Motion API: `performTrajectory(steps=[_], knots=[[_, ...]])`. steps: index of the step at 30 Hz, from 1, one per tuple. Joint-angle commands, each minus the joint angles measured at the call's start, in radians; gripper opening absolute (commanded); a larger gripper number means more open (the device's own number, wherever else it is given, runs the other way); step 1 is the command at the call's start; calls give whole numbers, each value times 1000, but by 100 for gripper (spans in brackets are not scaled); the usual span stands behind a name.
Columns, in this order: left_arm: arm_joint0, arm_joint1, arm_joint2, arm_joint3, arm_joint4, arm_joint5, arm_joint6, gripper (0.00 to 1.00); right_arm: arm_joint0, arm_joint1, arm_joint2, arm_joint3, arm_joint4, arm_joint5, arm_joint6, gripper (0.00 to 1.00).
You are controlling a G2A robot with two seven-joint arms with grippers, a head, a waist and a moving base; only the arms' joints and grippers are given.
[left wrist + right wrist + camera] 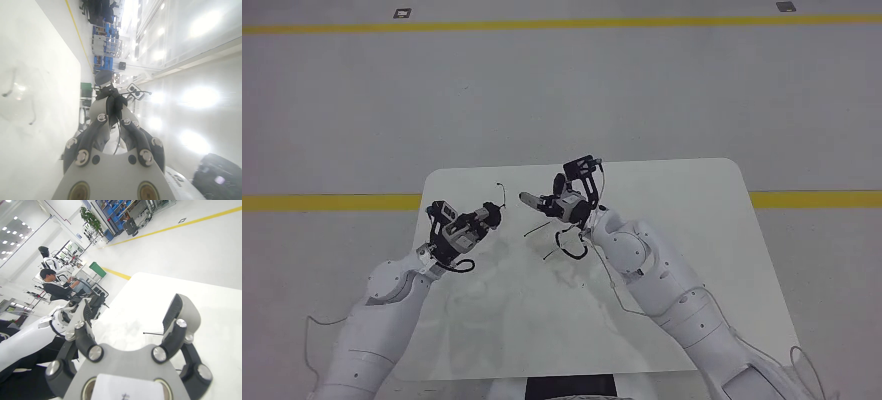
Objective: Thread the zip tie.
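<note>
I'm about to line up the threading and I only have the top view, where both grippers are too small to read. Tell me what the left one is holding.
Observer: The left wrist view shows the left gripper shut on a thin black zip tie. The tie's free end sticks out past the fingertips.
Operator: Now report the right one.
Observer: In the right wrist view the right gripper is open, with nothing between its fingers.
</note>
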Motion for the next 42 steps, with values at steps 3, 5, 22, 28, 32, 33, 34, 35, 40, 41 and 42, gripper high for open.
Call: performTrajectory(steps=[3, 5, 22, 28, 32, 33, 34, 35, 40, 41, 42], knots=[[-1, 4, -28, 16, -177, 133, -121, 0, -5, -3, -5, -2, -13, 12, -35, 100], [-5, 4, -35, 29, -239, 183, -160, 0, -2, -7, -9, 5, -1, 26, -47, 100], [8, -5, -30, 16, -487, 394, -110, 0, -36, -1, -67, -32, -284, 1, -188, 100], [11, -7, -26, -4, -519, 429, -103, 0, -43, -4, -79, -32, -321, -1, -271, 100], [11, -7, -25, -4, -520, 429, -97, 0, -43, -4, -79, -32, -321, -1, -271, 100], [10, -8, -25, -7, -515, 423, -72, 0, -43, -3, -82, -35, -343, 4, -264, 100], [12, -8, -23, -12, -512, 420, -59, 0, -46, -4, -82, -44, -353, 8, -282, 100], [20, -12, -16, -11, -563, 448, -52, 0, -54, -5, -85, -47, -355, 4, -317, 100], [33, -20, -4, -26, -709, 536, -8, 0, -52, -9, -102, -44, -422, 12, -389, 100], [38, -21, 4, -29, -738, 536, 0, 0, -49, -11, -109, -41, -437, 14, -404, 100], [41, -22, 9, -31, -752, 536, 1, 0, -47, -13, -114, -38, -446, 13, -417, 100]])
